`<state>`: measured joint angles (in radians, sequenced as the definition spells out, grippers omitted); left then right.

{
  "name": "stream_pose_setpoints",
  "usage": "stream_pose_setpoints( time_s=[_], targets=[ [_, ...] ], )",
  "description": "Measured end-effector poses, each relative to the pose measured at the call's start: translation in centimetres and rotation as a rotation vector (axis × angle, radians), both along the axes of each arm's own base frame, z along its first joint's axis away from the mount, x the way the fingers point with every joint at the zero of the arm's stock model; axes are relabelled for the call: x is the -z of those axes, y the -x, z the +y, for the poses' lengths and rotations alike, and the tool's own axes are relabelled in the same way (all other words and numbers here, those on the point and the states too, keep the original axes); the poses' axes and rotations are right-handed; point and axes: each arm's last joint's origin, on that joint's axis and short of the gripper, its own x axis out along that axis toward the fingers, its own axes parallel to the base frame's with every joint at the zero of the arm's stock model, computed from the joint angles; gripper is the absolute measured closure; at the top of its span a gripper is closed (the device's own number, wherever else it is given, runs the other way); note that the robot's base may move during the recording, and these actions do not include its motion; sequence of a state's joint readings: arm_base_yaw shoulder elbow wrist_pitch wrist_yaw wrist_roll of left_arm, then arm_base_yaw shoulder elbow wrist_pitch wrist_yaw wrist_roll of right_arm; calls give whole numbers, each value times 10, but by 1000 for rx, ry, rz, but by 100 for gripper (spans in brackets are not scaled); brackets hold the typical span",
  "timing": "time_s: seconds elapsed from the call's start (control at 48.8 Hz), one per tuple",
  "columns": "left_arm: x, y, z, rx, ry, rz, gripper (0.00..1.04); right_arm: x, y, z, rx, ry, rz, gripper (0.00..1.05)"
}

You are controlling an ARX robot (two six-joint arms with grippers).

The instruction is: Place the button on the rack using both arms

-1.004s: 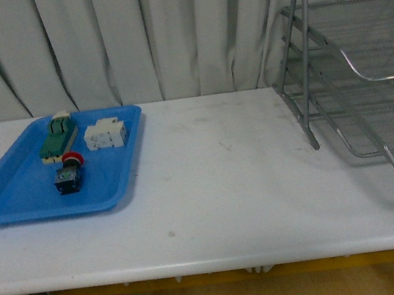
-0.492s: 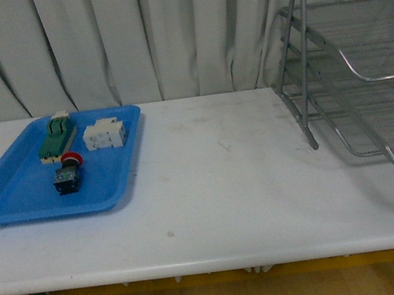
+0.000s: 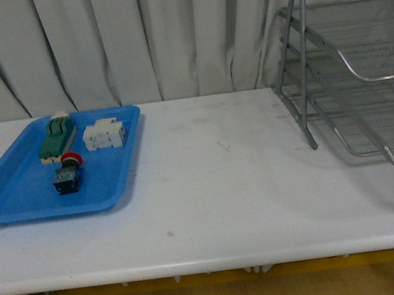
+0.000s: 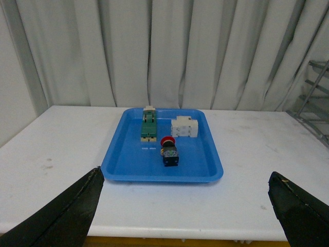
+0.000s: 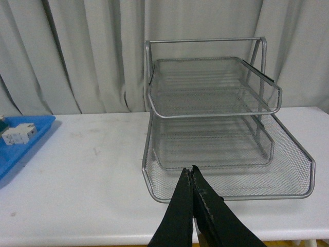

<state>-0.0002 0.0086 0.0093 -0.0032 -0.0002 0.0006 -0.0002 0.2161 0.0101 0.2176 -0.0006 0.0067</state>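
My left gripper (image 4: 185, 172) points level from in front of the left part of the table (image 3: 225, 188), jaws spread wide and empty. Near the back-left corner lies the blue tray (image 3: 12, 197). In it the button (image 3: 67, 174) lies on its side, red cap toward the back edge, just in front of the green-and-cream switch (image 3: 57, 137); the white block (image 3: 105, 135) sits further right. The rack (image 3: 304, 79) stands at the right edge, well apart from the button. My right gripper (image 5: 191, 172) faces the rack, jaws pressed together on nothing.
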Motion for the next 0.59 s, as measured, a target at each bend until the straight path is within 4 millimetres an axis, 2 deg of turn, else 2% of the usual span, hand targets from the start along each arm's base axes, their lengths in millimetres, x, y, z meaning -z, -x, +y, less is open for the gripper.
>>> stream_pose_setpoints(
  time_s=[0.246, 0.307, 0.594],
  targets=[
    [0, 0, 0, 0, 0, 0, 7, 7, 10, 0, -1, 1, 55, 103],
    [0, 0, 0, 0, 0, 0, 7, 3, 14, 0, 0, 0, 2, 103],
    [0, 0, 0, 0, 0, 0, 7, 3, 14, 0, 1, 0, 9, 103]
  ],
)
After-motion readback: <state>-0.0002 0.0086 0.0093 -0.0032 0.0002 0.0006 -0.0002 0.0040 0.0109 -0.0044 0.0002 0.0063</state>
